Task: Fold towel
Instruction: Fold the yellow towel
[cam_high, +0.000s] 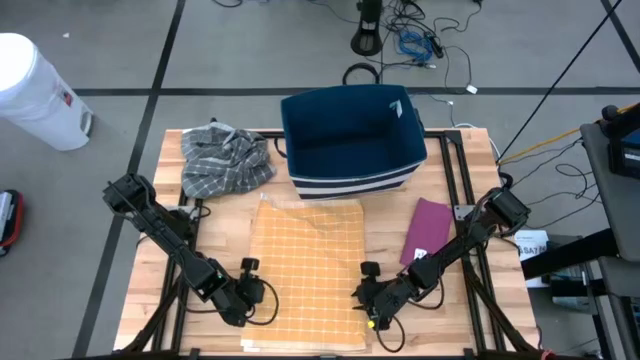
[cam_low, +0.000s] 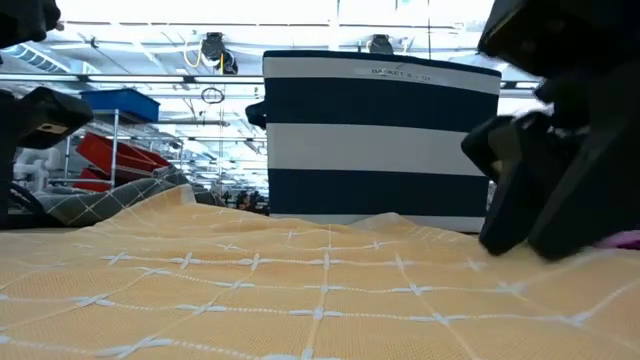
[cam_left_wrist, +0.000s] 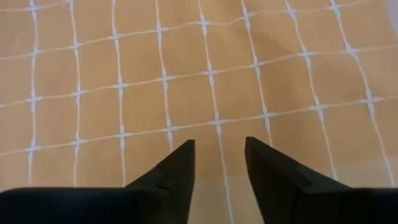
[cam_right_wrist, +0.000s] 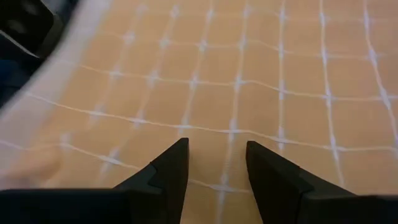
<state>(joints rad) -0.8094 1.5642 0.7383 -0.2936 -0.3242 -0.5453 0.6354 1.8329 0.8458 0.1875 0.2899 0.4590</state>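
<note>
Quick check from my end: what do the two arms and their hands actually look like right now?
Both arms are dark, nearly black, built of slim jointed links with black cables looping beside them. The left hand and right hand each end in two matte black fingers, wedge-shaped and tapering to blunt tips. A small yellow marking shows on the right hand.

Table (cam_high: 145, 255) contents, by count:

- Orange grid towel (cam_high: 305, 270): one, spread flat.
- Grey plaid cloth (cam_high: 225, 160): one, crumpled.
- Purple cloth (cam_high: 428, 228): one, folded.
- Navy striped basket (cam_high: 350, 140): one.
- Arms: two, with one gripper each, left gripper (cam_high: 245, 290) and right gripper (cam_high: 368, 298).

Off the table: one white bin (cam_high: 35, 90).
</note>
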